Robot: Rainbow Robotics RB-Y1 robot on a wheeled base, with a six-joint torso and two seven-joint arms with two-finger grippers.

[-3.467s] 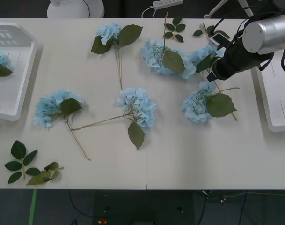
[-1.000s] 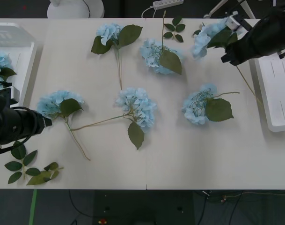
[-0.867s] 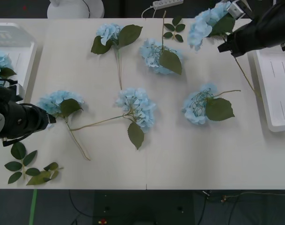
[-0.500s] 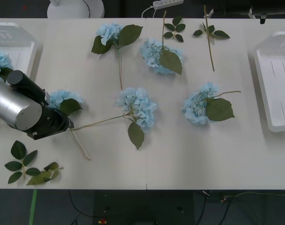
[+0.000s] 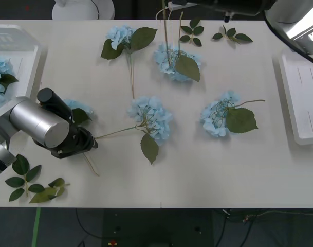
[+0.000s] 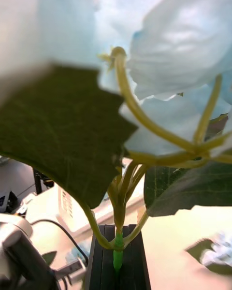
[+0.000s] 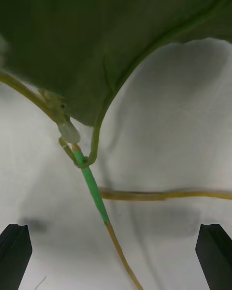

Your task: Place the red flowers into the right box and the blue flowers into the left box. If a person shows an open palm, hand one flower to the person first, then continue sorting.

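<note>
A: Stem (image 7: 92,193) between the left gripper (image 7: 116,256) jaws, set wide apart with their black tips at either side. Where does it run?

B: It passes through the middle of the gap, its long axis lying nearly straight ahead of the jaws and slightly slanted, green sleeve first, up to a big leaf (image 7: 96,43) beyond them. A second stem (image 7: 169,194) lies crosswise just past the tips. In the front view this arm (image 5: 45,126) covers the blue flower (image 5: 79,107) near the left box (image 5: 15,43). The coming move, I judge, is to close across that stem; this arm is by far the nearer.

A: And rightward?

B: The right gripper (image 6: 117,261) is clamped on another flower's stem just under the leaves, its dark pads pressed together around it. Stem, leaves and pale blue bloom (image 6: 179,53) rise directly away from the jaws. The right box (image 5: 302,98) holds nothing.
</note>
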